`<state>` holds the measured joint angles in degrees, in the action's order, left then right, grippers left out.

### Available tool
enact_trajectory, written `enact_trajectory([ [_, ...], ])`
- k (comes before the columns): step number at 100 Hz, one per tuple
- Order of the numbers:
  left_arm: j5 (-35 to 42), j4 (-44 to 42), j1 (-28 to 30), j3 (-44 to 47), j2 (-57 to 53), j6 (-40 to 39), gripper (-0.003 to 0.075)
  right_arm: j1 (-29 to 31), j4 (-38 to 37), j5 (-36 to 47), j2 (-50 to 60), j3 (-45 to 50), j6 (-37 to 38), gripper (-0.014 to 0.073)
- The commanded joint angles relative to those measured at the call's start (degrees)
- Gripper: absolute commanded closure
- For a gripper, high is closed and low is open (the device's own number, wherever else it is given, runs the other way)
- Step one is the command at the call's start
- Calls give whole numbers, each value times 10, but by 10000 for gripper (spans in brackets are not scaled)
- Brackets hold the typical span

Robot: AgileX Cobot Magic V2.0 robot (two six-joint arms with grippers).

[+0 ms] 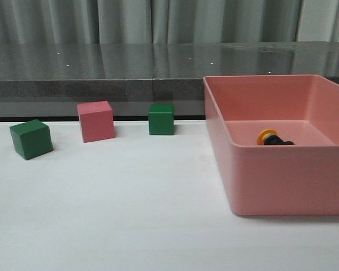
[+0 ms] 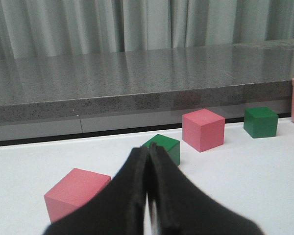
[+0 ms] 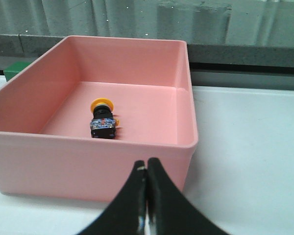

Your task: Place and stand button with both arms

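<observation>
One button (image 3: 103, 119) lies on its side on the floor of the one pink bin (image 1: 282, 180), yellow cap toward the bin's far wall. Left of the bin on the white counter (image 1: 130, 214) stand two green cubes (image 1: 161, 119) (image 1: 31, 139) and two pink cubes (image 1: 95, 121) (image 2: 76, 193). Left fingers (image 2: 148, 156) and right fingers (image 3: 147, 166) are both closed, empty; the right pair hangs outside the bin's near wall.

The left gripper (image 2: 148, 161) was pressed closed, its black tapered fingers (image 2: 132, 191) meeting tip to tip and holding nothing. The right gripper (image 3: 147, 169) was likewise closed and empty. Neither arm appeared in the front view.
</observation>
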<state>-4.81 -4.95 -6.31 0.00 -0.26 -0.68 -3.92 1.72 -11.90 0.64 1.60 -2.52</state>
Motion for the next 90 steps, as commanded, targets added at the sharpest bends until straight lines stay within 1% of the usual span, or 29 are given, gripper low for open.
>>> enact_trajectory([
  [1,45,5,2,26,-17,-3,740,4,-4,50,11,-9,-1,656],
  [29,45,5,2,26,-17,-3,740,4,-4,57,11,-9,-1,656],
  [32,45,5,2,26,-17,-3,740,4,-4,70,11,-9,-1,656],
  [44,45,5,2,26,-17,-3,739,2,-1,184,11,-12,1,656],
  [51,45,5,2,26,-17,-3,740,2,0,201,7,-29,11,656],
  [63,45,5,2,26,-17,-3,740,2,0,181,-25,-85,42,656],
  [69,45,5,2,26,-17,-3,740,2,0,166,-55,-124,43,656],
  [90,45,5,2,26,-17,-3,740,2,1,46,-223,-296,43,656],
])
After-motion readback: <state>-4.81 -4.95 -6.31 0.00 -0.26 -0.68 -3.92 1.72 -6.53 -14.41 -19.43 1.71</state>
